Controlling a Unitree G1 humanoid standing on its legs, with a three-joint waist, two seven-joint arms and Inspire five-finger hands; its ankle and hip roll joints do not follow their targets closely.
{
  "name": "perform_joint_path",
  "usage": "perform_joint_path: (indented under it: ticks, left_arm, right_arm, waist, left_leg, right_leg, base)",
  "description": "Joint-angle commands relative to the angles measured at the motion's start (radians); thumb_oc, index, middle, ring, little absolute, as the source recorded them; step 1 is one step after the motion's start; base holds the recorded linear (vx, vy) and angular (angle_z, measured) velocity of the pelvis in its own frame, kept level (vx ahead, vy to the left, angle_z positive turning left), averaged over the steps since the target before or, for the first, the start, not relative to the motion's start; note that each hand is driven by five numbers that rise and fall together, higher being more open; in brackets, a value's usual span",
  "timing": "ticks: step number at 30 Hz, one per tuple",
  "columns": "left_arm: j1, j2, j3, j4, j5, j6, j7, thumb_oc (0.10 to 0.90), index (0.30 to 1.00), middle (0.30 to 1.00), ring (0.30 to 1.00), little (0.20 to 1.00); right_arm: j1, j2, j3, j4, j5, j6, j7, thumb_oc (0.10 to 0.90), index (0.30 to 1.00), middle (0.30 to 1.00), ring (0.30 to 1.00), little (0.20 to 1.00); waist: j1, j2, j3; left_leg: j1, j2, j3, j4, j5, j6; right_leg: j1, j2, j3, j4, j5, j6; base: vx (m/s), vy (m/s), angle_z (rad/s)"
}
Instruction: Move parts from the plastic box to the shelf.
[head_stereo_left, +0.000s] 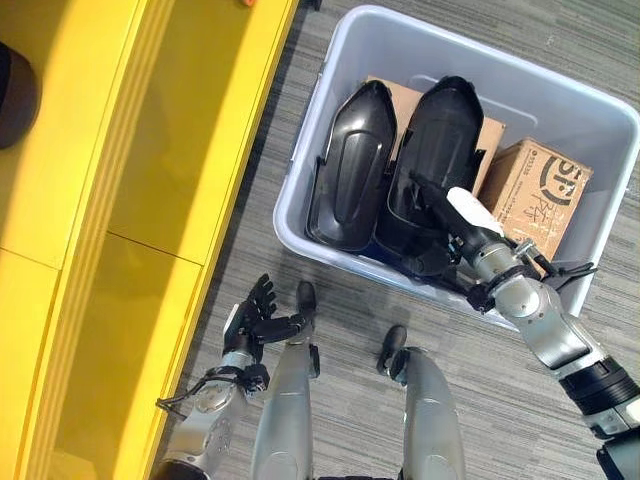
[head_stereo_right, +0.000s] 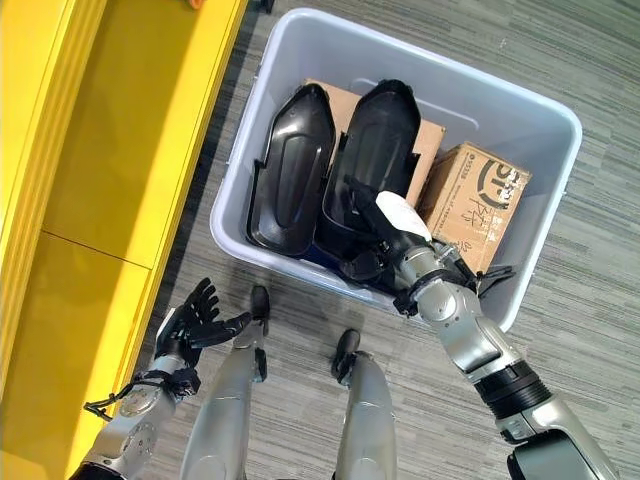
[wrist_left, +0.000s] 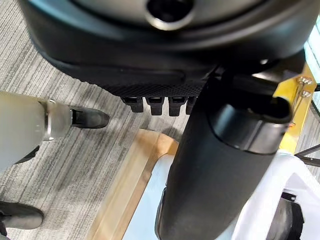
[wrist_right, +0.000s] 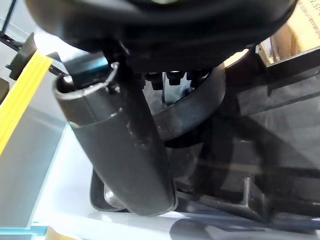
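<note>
A grey-blue plastic box (head_stereo_left: 560, 95) stands on the carpet, right of the yellow shelf (head_stereo_left: 150, 200). Two long black moulded parts lie side by side inside it, one on the left (head_stereo_left: 350, 165) and one on the right (head_stereo_left: 440, 140). My right hand (head_stereo_left: 470, 240) reaches over the box's near wall onto the near end of the right part (wrist_right: 260, 130). Its back has a white cover and nothing is clasped. My left hand (head_stereo_left: 250, 318) hangs open over the floor, between the shelf and the box, holding nothing.
A brown cardboard box (head_stereo_left: 535, 190) stands in the plastic box's right end, and flat cardboard (head_stereo_left: 400, 95) lies under the black parts. A dark round object (head_stereo_left: 15, 95) sits at the shelf's left edge. Grey carpet (head_stereo_left: 250, 200) separates the shelf from the box.
</note>
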Motion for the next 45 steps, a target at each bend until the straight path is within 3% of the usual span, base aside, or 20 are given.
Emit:
perform_joint_path:
  ticks: [1,6,20,21,22,23,38,40,41,43,44,45]
  left_arm:
    - [0.036,0.01,0.024,-0.102,-0.004,-0.054,0.002,0.9,1.0,1.0,1.0,1.0]
    - [0.043,0.008,0.015,-0.106,-0.004,-0.054,0.003,0.9,1.0,1.0,1.0,1.0]
    - [0.039,0.007,-0.001,-0.105,-0.014,-0.062,0.012,0.9,1.0,1.0,1.0,1.0]
    - [0.038,0.006,-0.001,-0.104,-0.018,-0.063,0.012,0.9,1.0,1.0,1.0,1.0]
    - [0.038,0.006,-0.001,-0.103,-0.018,-0.063,0.012,0.9,1.0,1.0,1.0,1.0]
    - [0.036,0.005,-0.003,-0.102,-0.019,-0.063,0.013,0.9,1.0,1.0,1.0,1.0]
    - [0.026,0.0,-0.012,-0.088,-0.019,-0.06,0.01,0.9,1.0,1.0,1.0,1.0]
    - [0.019,0.0,-0.011,-0.088,-0.021,-0.059,0.01,0.9,1.0,1.0,1.0,1.0]
    - [0.022,0.0,-0.013,-0.085,-0.02,-0.058,0.01,0.9,1.0,1.0,1.0,1.0]
    - [0.016,0.001,-0.011,-0.086,-0.021,-0.058,0.009,0.9,1.0,1.0,1.0,1.0]
    - [0.02,0.001,-0.012,-0.085,-0.021,-0.058,0.009,0.9,1.0,1.0,1.0,1.0]
    - [0.015,0.003,-0.012,-0.083,-0.019,-0.056,0.007,0.9,1.0,1.0,1.0,1.0]
  right_arm:
    - [-0.048,-0.04,-0.028,-0.004,-0.052,-0.017,-0.034,0.9,1.0,1.0,1.0,1.0]
    - [-0.059,-0.009,-0.02,0.031,-0.082,-0.003,-0.051,0.9,1.0,1.0,1.0,1.0]
    - [-0.132,0.026,-0.001,0.178,-0.148,0.037,-0.103,0.9,1.0,1.0,1.0,1.0]
    - [-0.141,0.027,0.001,0.201,-0.153,0.043,-0.11,0.602,0.583,0.583,0.583,0.583]
    - [-0.142,0.028,0.002,0.202,-0.153,0.043,-0.111,0.451,0.371,0.371,0.371,0.371]
    - [-0.146,0.027,0.003,0.207,-0.154,0.044,-0.112,0.4,0.3,0.3,0.3,0.3]
    - [-0.11,0.044,-0.006,0.17,-0.15,0.034,-0.097,0.4,0.3,0.3,0.3,0.3]
    - [-0.115,0.043,-0.006,0.168,-0.144,0.033,-0.096,0.4,0.3,0.3,0.3,0.3]
    - [-0.111,0.043,-0.002,0.171,-0.144,0.033,-0.094,0.4,0.3,0.3,0.3,0.3]
    - [-0.114,0.04,-0.003,0.165,-0.141,0.033,-0.092,0.4,0.3,0.3,0.3,0.3]
    - [-0.11,0.041,-0.001,0.165,-0.141,0.033,-0.092,0.4,0.3,0.3,0.3,0.3]
    - [-0.109,0.038,-0.003,0.156,-0.134,0.031,-0.087,0.4,0.3,0.3,0.3,0.3]
  waist:
    - [0.001,0.017,-0.001]
    - [-0.001,0.02,-0.001]
    - [0.004,0.03,-0.001]
    - [0.005,0.031,-0.001]
    - [0.004,0.031,-0.001]
    - [0.004,0.03,-0.001]
    - [-0.001,0.027,-0.001]
    - [0.002,0.029,-0.001]
    - [0.0,0.025,-0.001]
    - [0.001,0.026,-0.001]
    - [0.0,0.023,-0.001]
    - [0.002,0.024,-0.001]
  left_leg:
    - [0.009,0.084,-0.036,0.194,-0.218,-0.042]
    - [-0.008,0.076,-0.048,0.237,-0.261,-0.043]
    - [-0.04,0.06,-0.055,0.247,-0.267,-0.037]
    - [-0.042,0.059,-0.055,0.247,-0.266,-0.036]
    - [-0.042,0.059,-0.055,0.248,-0.266,-0.036]
    - [-0.044,0.059,-0.056,0.249,-0.266,-0.035]
    - [0.008,0.059,-0.052,0.205,-0.256,-0.038]
    - [0.014,0.063,-0.047,0.177,-0.22,-0.034]
    - [0.042,0.061,-0.048,0.176,-0.245,-0.041]
    - [0.038,0.064,-0.044,0.161,-0.215,-0.035]
    - [0.056,0.062,-0.047,0.168,-0.242,-0.042]
    - [0.062,0.066,-0.041,0.139,-0.206,-0.038]
  right_leg:
    - [0.037,-0.008,0.043,-0.084,0.06,0.042]
    - [0.022,-0.012,0.057,-0.036,0.016,0.043]
    - [-0.009,-0.017,0.059,-0.014,0.005,0.041]
    - [-0.01,-0.019,0.058,-0.013,0.005,0.041]
    - [-0.01,-0.019,0.058,-0.013,0.005,0.041]
    - [-0.012,-0.019,0.059,-0.01,0.005,0.041]
    - [0.031,-0.015,0.055,-0.049,0.016,0.042]
    - [0.032,-0.011,0.049,-0.071,0.048,0.036]
    - [0.058,-0.01,0.056,-0.071,0.026,0.044]
    - [0.053,-0.008,0.046,-0.087,0.054,0.038]
    - [0.071,-0.009,0.053,-0.08,0.03,0.045]
    - [0.08,-0.004,0.043,-0.114,0.064,0.04]
  base:
    - [-0.01,-0.005,0.09]
    - [0.03,-0.009,0.07]
    - [0.0,0.0,0.0]
    - [0.0,0.0,0.0]
    - [0.0,0.0,0.0]
    - [0.01,0.006,0.04]
    - [0.0,0.001,0.0]
    - [-0.04,0.013,0.0]
    - [-0.08,0.022,-0.01]
    - [0.0,0.0,0.0]
    - [0.0,0.0,0.0]
    - [0.0,0.0,0.0]
